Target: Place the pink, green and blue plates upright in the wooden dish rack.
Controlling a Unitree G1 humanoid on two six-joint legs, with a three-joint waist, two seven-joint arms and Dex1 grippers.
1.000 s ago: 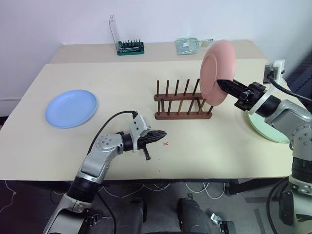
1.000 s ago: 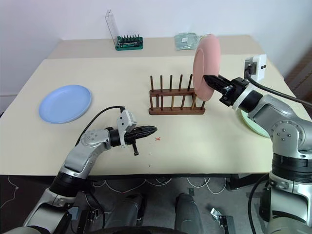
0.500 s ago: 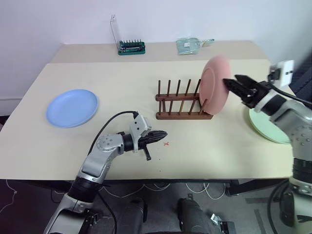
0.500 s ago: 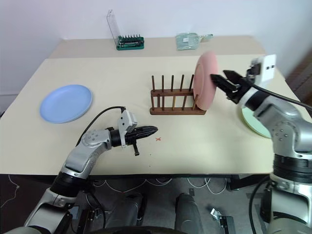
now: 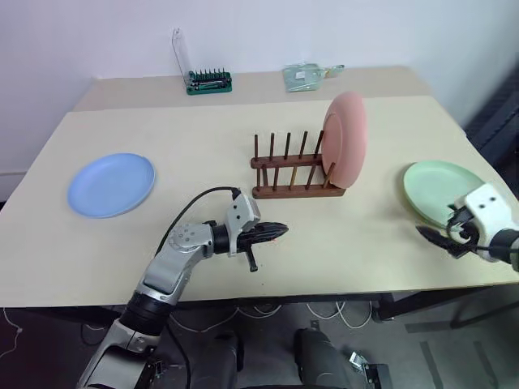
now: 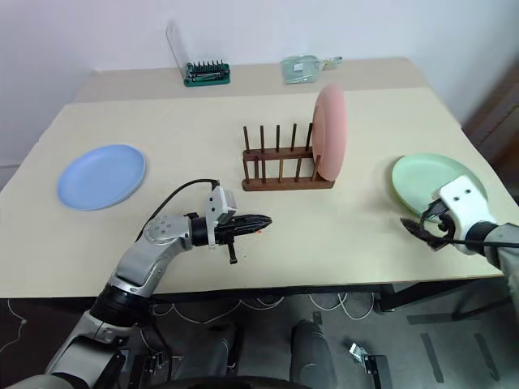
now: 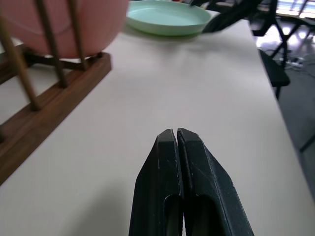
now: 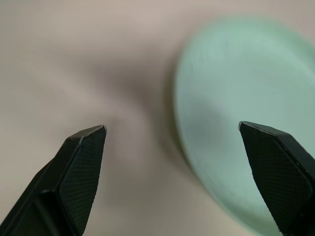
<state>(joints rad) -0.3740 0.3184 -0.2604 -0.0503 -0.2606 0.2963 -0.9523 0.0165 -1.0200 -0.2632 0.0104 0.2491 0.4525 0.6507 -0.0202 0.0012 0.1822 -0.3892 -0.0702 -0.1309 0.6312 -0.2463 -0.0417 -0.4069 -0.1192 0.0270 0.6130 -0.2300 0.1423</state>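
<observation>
The pink plate (image 5: pixel 345 144) stands upright at the right end of the wooden dish rack (image 5: pixel 293 166), with nothing holding it. Flat on the table lie the blue plate (image 5: pixel 111 184) at the far left and the green plate (image 5: pixel 442 191) at the right. My right gripper (image 5: pixel 434 237) hangs open just in front of the green plate's near edge; the right wrist view shows its fingers spread wide over the rim of the green plate (image 8: pixel 231 123). My left gripper (image 5: pixel 280 231) is shut and empty, low over the table in front of the rack, pointing right.
On the back table stand a green-based bit holder with a clear lid (image 5: pixel 207 79) and a clear packet (image 5: pixel 306 75). The table's right edge runs just past the green plate. Bare tabletop lies between the rack and the green plate.
My right gripper let go of the pink plate, which now stands in the rack, then swung right and down to the green plate, opening wide. The left gripper moved slightly right. The camera shifted.
</observation>
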